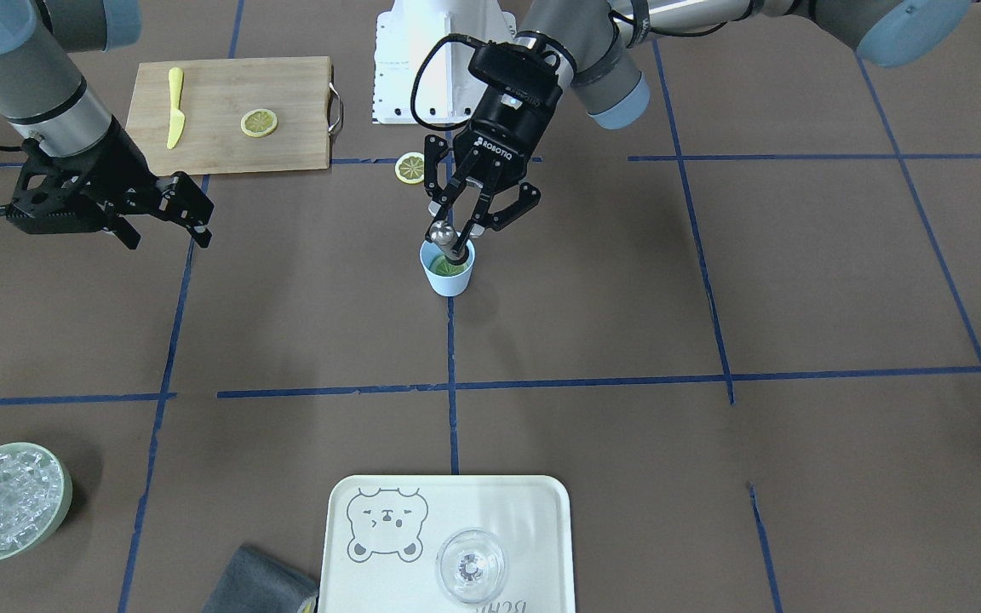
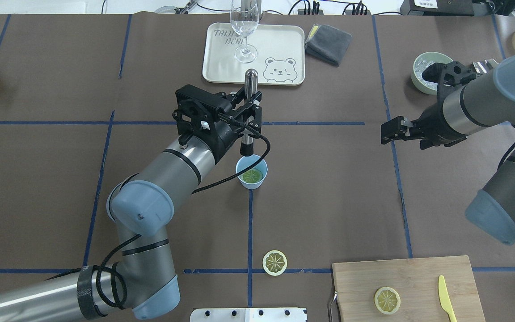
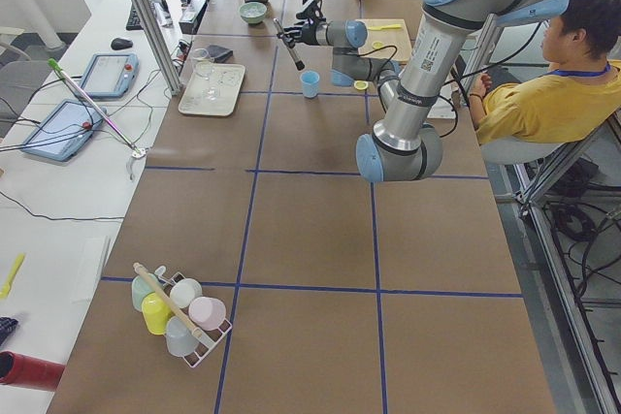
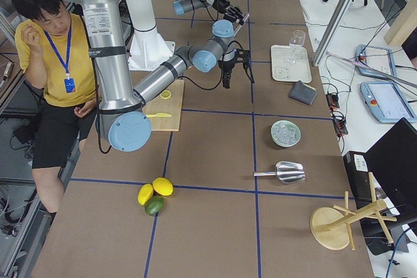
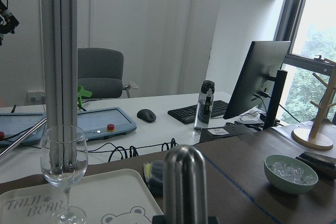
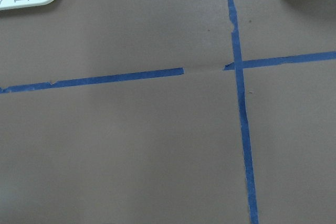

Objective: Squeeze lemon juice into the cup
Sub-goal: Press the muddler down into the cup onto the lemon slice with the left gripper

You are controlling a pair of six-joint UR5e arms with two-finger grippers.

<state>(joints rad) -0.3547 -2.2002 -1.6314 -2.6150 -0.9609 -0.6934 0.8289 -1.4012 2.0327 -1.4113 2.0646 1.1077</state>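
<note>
Left claw (image 1: 460,225), gripping a muddler (image 1: 442,231), hangs above the cup (image 1: 449,281).

The left gripper (image 1: 461,235) reads ROBOTIQ; the tray (image 5: 107,195) reads TAIJI BEAR.

The muddler (image 2: 251,82) is gleaming as smooth, polished metal, while the cup (image 1: 448,277) is looking like smooth, faintly glossy plastic. The bench (image 1: 627,298) is wearing matt brown paper. The cutting board (image 1: 226,94) is showing pale wood grain, the tray (image 1: 499,502) is shining glossy, and the cloth (image 2: 328,42) is looking like soft grey fabric.
</note>
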